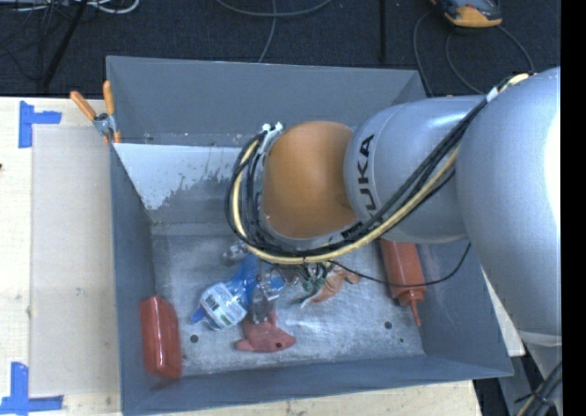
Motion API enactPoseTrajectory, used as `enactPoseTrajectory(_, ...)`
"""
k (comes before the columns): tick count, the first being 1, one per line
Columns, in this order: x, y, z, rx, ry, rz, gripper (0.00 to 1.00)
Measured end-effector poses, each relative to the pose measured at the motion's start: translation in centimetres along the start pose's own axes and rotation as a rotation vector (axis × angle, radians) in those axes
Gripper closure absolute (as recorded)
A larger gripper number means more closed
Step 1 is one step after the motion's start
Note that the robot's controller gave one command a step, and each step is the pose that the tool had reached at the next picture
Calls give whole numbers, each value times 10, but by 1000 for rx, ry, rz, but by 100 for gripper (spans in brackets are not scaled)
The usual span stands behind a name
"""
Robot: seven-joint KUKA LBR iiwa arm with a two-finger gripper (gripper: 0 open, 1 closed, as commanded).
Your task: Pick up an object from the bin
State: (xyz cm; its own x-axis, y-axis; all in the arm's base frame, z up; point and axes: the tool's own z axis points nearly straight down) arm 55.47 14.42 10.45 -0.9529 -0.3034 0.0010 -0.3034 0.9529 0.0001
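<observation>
My gripper [265, 300] reaches down from under the orange wrist cover into the middle of the bin floor. Its tip stands just above a flat reddish fish-shaped piece [266, 340] near the front wall. Directly to its left lies a blue and white crumpled packet [223, 301], touching or nearly touching it. To its right, a small green and brown thing [322, 286] sits partly under the arm.
A red cylinder [160, 336] lies along the front left corner. An orange-red squeeze bottle [404, 273] rests by the right wall, nozzle toward the front. The arm and its cover hide the back middle of the floor.
</observation>
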Motion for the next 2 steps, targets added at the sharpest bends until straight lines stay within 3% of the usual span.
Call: enactPoseTrajectory(2,0,0,-29,0,1,0,100)
